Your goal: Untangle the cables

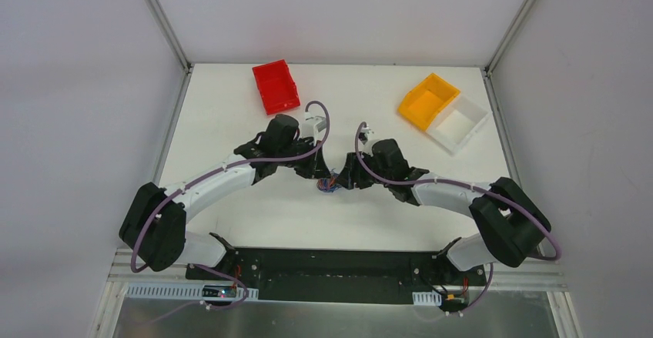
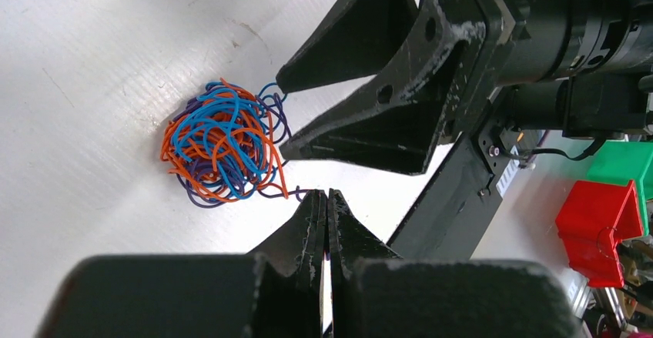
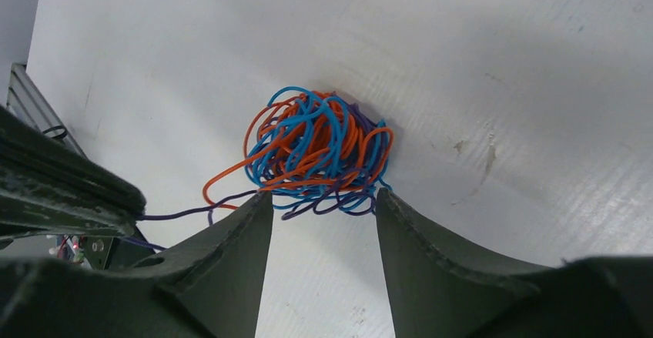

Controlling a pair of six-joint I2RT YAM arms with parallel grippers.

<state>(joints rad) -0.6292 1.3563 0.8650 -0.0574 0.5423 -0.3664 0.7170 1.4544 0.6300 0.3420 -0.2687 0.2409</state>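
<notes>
The cables (image 3: 317, 153) lie in one tight ball of orange, blue and purple wire on the table (image 1: 231, 115). The ball sits nearer the arm bases than the red bin (image 1: 275, 85) and a little to that bin's right, between the two wrists.

The left gripper (image 2: 325, 196) has its fingers pressed flat together with no gap showing. A purple strand (image 3: 192, 213) runs out of the ball straight to those tips, so the gripper appears to pinch that one wire. The pinch point is just beside the ball, on the side toward the red bin. An orange loop hangs loose from the ball next to the purple strand.

The right gripper (image 3: 323, 199) has its fingers spread apart. Both tips rest at the ball's edge, and a few blue and purple loops lie in the gap between them. The fingers have not closed on any wire.

An orange bin (image 1: 428, 100) stands well right of the red bin, about as far back on the table. A white bin (image 1: 462, 122) stands farther right again, touching the orange one.
</notes>
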